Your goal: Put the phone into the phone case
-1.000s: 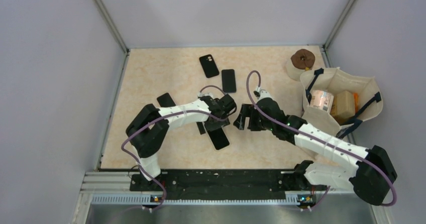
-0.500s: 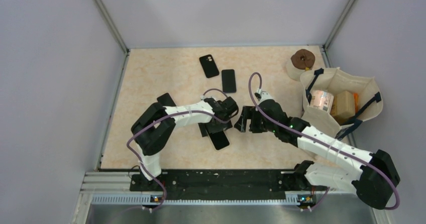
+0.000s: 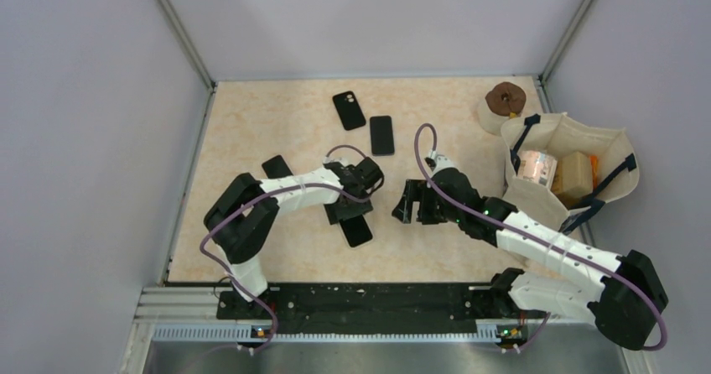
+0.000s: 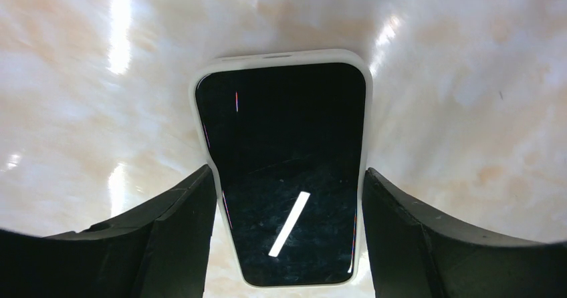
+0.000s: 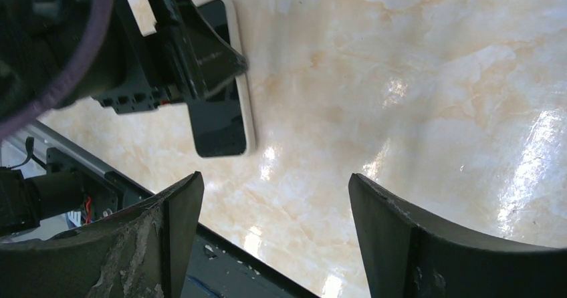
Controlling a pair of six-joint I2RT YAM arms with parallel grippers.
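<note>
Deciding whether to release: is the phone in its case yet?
In: the left wrist view shows the phone lying screen up, with a pale case rim wrapping its visible edges.

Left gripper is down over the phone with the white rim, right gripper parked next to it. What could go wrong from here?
1. The left gripper has its fingers tight beside the phone, which lies flat on the table. A squeeze might slide it or flex the white case rim off a corner.
2. The right gripper hangs open close by, so the arms could clash if either one moves inward.
</note>
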